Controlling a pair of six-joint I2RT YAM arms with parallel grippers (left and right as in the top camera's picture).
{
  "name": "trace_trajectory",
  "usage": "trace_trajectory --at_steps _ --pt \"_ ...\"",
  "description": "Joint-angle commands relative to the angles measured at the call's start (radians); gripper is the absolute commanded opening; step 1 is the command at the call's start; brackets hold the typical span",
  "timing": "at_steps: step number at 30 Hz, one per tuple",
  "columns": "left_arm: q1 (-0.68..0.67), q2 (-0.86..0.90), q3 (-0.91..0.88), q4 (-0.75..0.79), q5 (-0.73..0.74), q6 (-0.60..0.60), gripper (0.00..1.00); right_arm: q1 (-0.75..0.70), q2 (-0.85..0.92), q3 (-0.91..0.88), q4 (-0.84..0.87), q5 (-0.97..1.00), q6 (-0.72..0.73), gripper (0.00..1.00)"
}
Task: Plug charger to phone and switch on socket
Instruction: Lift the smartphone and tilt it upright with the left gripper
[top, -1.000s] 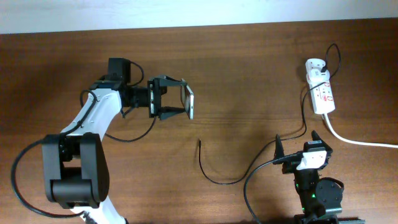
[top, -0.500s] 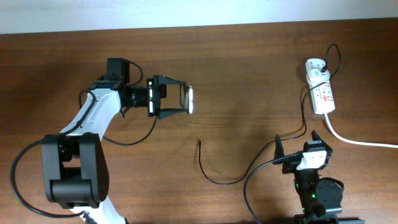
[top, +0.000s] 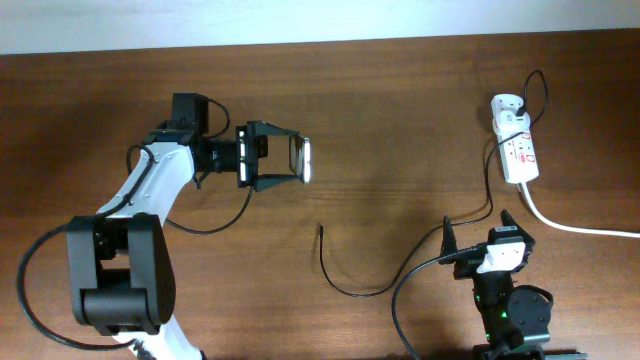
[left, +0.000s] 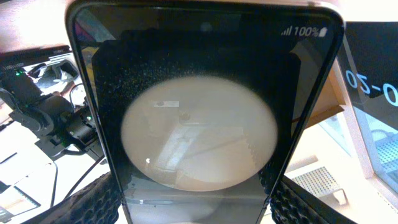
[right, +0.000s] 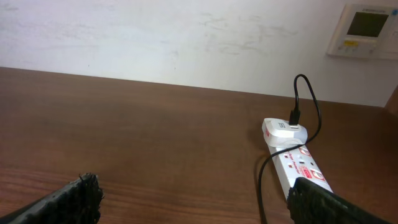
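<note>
Brown wood covers the bench (top: 400, 100) in the overhead view. The left fingers (top: 288, 179) are clamped on the phone (top: 303, 160), which is held on edge above the bench at centre left, its pale face turned to the right. The charger cable (top: 345, 289) lies loose: its plug tip rests on the wood below and just right of the phone, apart from it. From there the thin black line curves down, runs right past the right fingers (top: 447, 240), then climbs to the white adapter (top: 505, 105) at the far end of the power strip (top: 520, 152). The strip sits at the far right, with a thick white cord (top: 575, 228) leading off the edge. The right fingers are spread apart with nothing between them, low on the right, well apart from the strip.

On the left wrist camera the phone (left: 199, 124) fills the picture, upright, its glossy screen reflecting a pale round shape, with "100%" at the top right. The ribbed left fingers (left: 102, 199) press its lower edges from both sides.

From the right wrist camera, the right fingers (right: 74, 199) sit wide at the lower corners. Beyond them lies the power strip (right: 298, 165) with red marks, the adapter (right: 283, 132) plugged in, and the charger cable (right: 319, 115) looping above it. A white wall (right: 155, 37) carries a small panel (right: 367, 28).
</note>
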Motion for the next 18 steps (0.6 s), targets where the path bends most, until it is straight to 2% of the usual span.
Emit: trace_trajectory --at_steps 1,18 --pt "0.005 0.005 0.019 0.002 0.055 0.002 0.0 0.005 -0.008 -0.005 -0.006 0.015 0.004 0.99" --pt "0.005 0.005 0.019 0.029 0.053 0.002 0.0 0.005 -0.008 -0.005 0.022 0.009 0.004 0.99"
